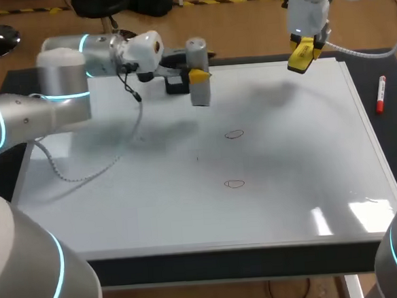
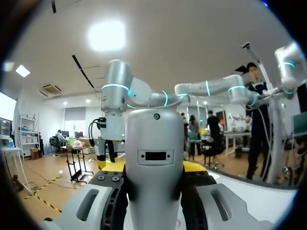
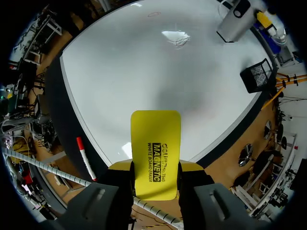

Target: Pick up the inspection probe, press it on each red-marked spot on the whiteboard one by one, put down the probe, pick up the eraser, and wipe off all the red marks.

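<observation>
The left fingers (image 1: 200, 74) grip the inspection probe (image 1: 200, 94) over the far edge of the whiteboard (image 1: 189, 211), while the right fingers (image 3: 192, 166) clamp the yellow eraser (image 3: 156, 153) near its far right corner.

Robotics lab, bench test setup. A large whiteboard (image 1: 155, 206) lies flat on a dark table (image 1: 227, 264). Two grey robot arms with glowing cyan joint rings work over it: left arm (image 1: 64, 73) at the whiteboard's far left corner, right arm (image 1: 308, 8) above its far right corner. A loose white cable (image 1: 84, 172) trails on the whiteboard's left part. A red marker (image 1: 381, 94) lies just off its right edge.
</observation>
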Tool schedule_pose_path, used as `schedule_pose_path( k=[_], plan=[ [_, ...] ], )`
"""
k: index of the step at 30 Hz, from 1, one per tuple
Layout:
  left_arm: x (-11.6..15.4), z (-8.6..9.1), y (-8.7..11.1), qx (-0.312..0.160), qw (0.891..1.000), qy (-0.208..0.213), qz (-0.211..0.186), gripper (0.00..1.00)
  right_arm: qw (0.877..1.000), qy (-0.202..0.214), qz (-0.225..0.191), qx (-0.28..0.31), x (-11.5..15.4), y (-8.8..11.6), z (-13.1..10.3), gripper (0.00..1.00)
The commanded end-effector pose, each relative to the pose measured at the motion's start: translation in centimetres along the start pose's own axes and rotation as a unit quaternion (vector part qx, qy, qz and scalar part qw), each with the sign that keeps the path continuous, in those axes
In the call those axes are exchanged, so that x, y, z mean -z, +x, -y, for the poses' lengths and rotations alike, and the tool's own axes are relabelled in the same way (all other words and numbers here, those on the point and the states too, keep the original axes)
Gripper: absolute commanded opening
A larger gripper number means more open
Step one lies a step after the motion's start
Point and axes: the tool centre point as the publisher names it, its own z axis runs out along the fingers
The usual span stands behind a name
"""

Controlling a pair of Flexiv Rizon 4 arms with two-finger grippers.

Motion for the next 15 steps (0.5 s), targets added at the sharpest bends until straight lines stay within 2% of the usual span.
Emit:
schedule_pose_path(
  k=[1,12,15],
  plan=[
    [2.3,1.4,0.7,-0.008,0.997,-0.030,0.064,0.00,1.000,0.001,-0.002,0.001,0.1,0.0,0.1,0.00],
    [8.6,2.1,-0.9,-0.020,0.987,-0.060,0.148,0.00,1.000,0.001,-0.002,0.001,0.1,0.0,0.1,0.00],
    [10.2,2.2,-1.0,-0.018,0.983,-0.057,0.172,0.00,1.000,0.001,-0.002,0.001,0.1,0.0,0.1,0.00]
  ],
)
